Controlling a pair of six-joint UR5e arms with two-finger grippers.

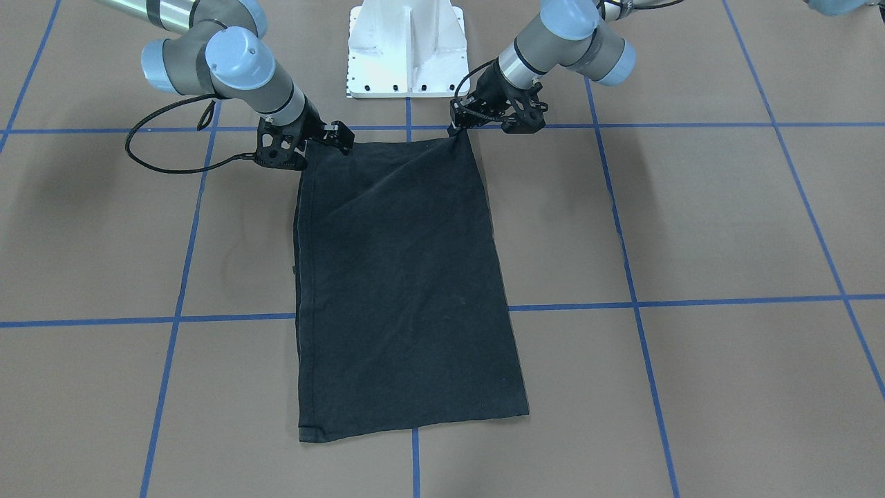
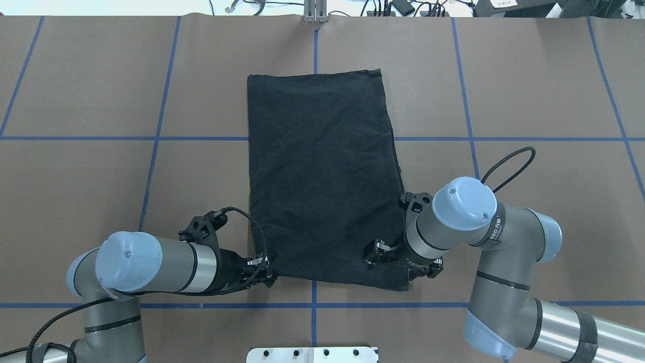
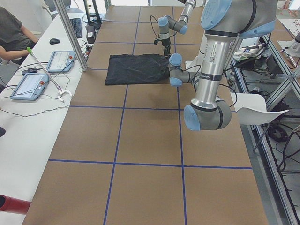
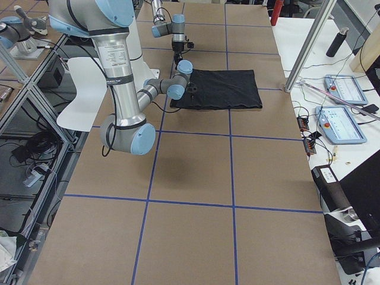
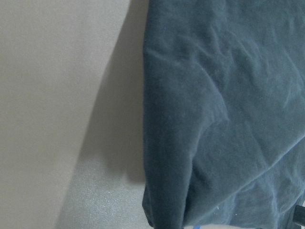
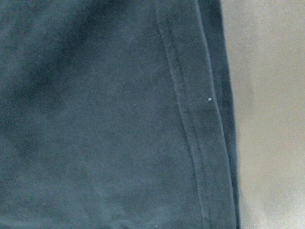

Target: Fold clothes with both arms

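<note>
The black T-shirt (image 1: 401, 290) lies folded into a long rectangle on the brown table, plain side up, with no logo showing. It also shows in the overhead view (image 2: 322, 171). My left gripper (image 2: 267, 272) is at the shirt's near left corner, shut on the cloth, and the corner is pulled up a little in the front-facing view (image 1: 458, 133). My right gripper (image 2: 374, 252) is at the near right edge, open over the cloth (image 1: 343, 140). Both wrist views are filled by dark cloth (image 5: 228, 119) (image 6: 95, 119) beside bare table.
The white pedestal base (image 1: 406, 48) stands just behind the shirt's near edge. Blue tape lines (image 2: 161, 138) cross the brown table. A side bench with tablets (image 3: 28, 86) and a seated person (image 3: 11, 33) lies beyond the far edge.
</note>
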